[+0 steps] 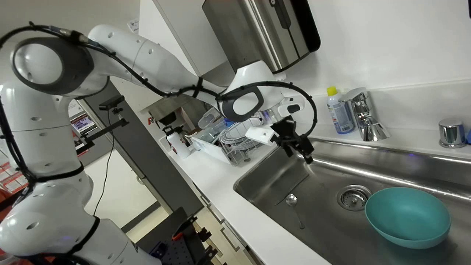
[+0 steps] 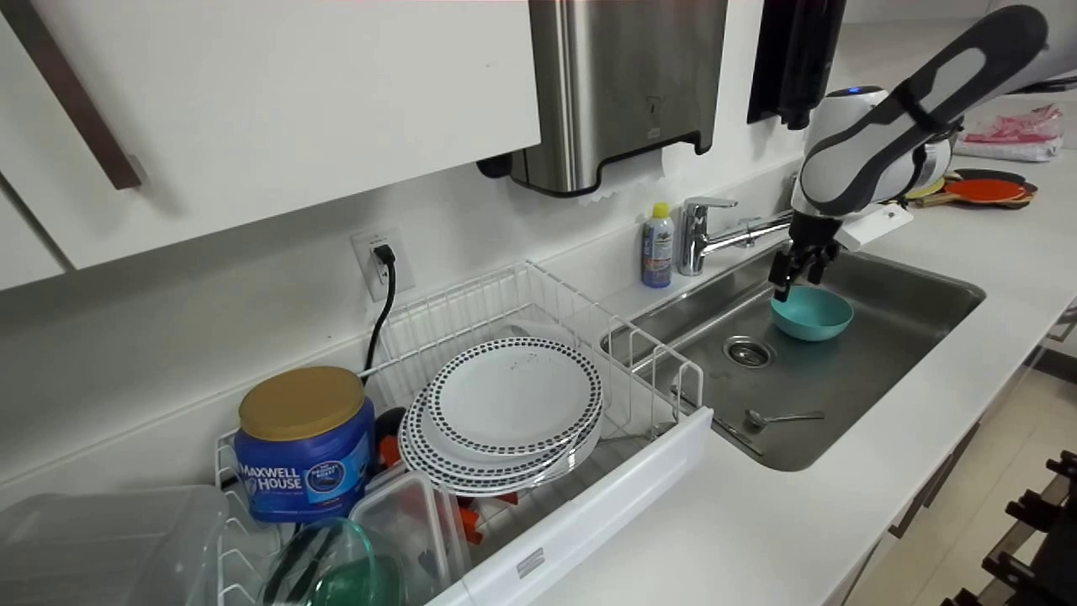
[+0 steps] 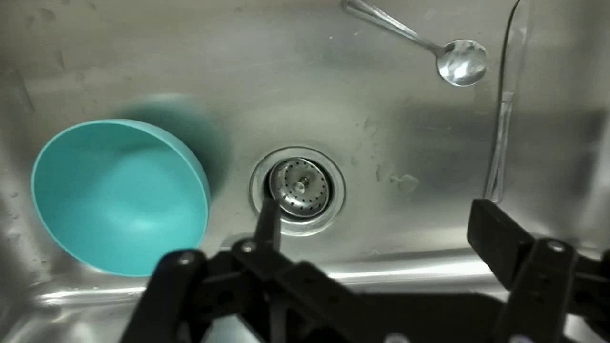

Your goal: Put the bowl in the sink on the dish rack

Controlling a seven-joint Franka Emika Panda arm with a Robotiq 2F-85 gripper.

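Observation:
The teal bowl (image 1: 408, 218) sits upright in the stainless steel sink (image 1: 323, 232), beside the round drain. It also shows in an exterior view (image 2: 813, 315) and at the left of the wrist view (image 3: 121, 197). My gripper (image 1: 298, 156) hangs above the sink near its back edge, well above the bowl and apart from it. In the wrist view the gripper (image 3: 376, 206) has its fingers wide apart with nothing between them; the bowl lies left of both fingers. The white wire dish rack (image 2: 589, 515) stands on the counter beside the sink and holds stacked patterned plates (image 2: 515, 396).
A spoon (image 3: 461, 62) and a knife (image 3: 500, 143) lie in the sink. A chrome faucet (image 1: 362, 114) and a spray can (image 1: 340, 112) stand behind it. A coffee tub (image 2: 305, 446) and clear containers crowd the rack's near end. A towel dispenser (image 2: 627, 93) hangs above.

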